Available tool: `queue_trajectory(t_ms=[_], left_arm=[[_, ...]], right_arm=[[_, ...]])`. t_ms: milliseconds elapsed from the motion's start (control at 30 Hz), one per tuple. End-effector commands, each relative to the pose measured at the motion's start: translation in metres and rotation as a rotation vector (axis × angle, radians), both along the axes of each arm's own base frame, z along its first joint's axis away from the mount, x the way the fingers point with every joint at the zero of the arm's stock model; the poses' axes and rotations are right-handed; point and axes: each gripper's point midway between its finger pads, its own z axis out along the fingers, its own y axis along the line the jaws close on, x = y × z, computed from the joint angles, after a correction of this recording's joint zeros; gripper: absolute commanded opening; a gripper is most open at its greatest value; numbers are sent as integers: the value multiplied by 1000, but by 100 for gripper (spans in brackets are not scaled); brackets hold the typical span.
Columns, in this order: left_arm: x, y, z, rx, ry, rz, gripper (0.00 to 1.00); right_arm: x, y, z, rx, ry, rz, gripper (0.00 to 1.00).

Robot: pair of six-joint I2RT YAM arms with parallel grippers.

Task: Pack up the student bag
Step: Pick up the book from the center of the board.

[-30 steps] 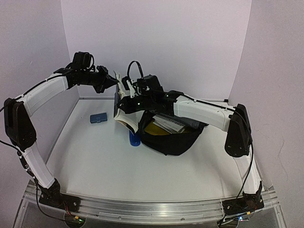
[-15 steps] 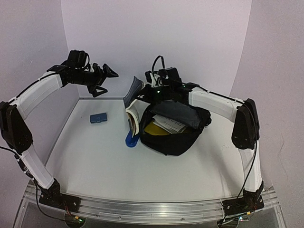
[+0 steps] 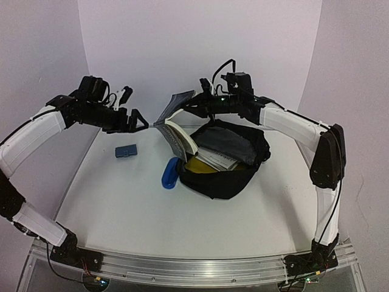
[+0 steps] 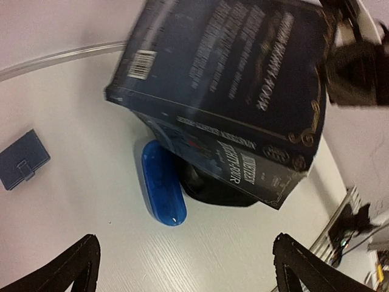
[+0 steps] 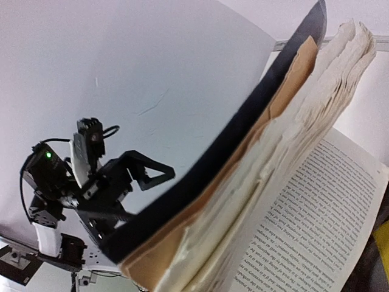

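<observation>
The student bag [image 3: 226, 177], a black soft backpack, lies open at mid-table, with a yellow item [image 3: 198, 165] and a white booklet [image 3: 219, 159] inside. Above its left rim hangs a dark-covered book [image 3: 177, 131] with its pages fallen open, and my right gripper [image 3: 198, 108] is shut on the cover's top edge. The right wrist view is filled by the book [image 5: 285, 182]; my own fingers are hidden there. My left gripper [image 3: 132, 119] is open and empty, apart from the book on its right. From the left wrist, the book [image 4: 231, 79] hangs over the bag [image 4: 213, 193].
A blue oblong case [image 3: 171, 174] leans against the bag's left side, also showing in the left wrist view [image 4: 161, 192]. A small dark blue wallet [image 3: 126, 151] lies on the table to the left. Purple walls close the back and sides.
My left gripper has opened, let go of the book and drawn back left. The right gripper has carried the book right and back over the bag's rim, pages falling open.
</observation>
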Motion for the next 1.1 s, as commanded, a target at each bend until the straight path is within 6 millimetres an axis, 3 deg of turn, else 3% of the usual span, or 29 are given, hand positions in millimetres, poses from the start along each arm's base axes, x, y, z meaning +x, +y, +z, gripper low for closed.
queue_trajectory(t_ms=[0, 300, 567, 767, 900, 1067], left_arm=[[-33, -24, 20, 228, -358, -233, 100], [-31, -59, -3, 586, -571, -372, 100], [-11, -75, 28, 639, -784, -278, 98], [-9, -83, 29, 659, -851, -304, 98], [-9, -91, 26, 656, -841, -336, 84], [-16, -103, 39, 561, -818, -362, 44]], right_arm=[[-44, -14, 105, 217, -143, 140, 0], [-63, -10, 98, 242, -25, 270, 0], [-81, -6, 80, 230, 57, 348, 0], [-94, -2, 69, 219, 125, 404, 0], [-97, -2, 68, 222, 140, 416, 0], [-96, -2, 69, 226, 142, 415, 0]])
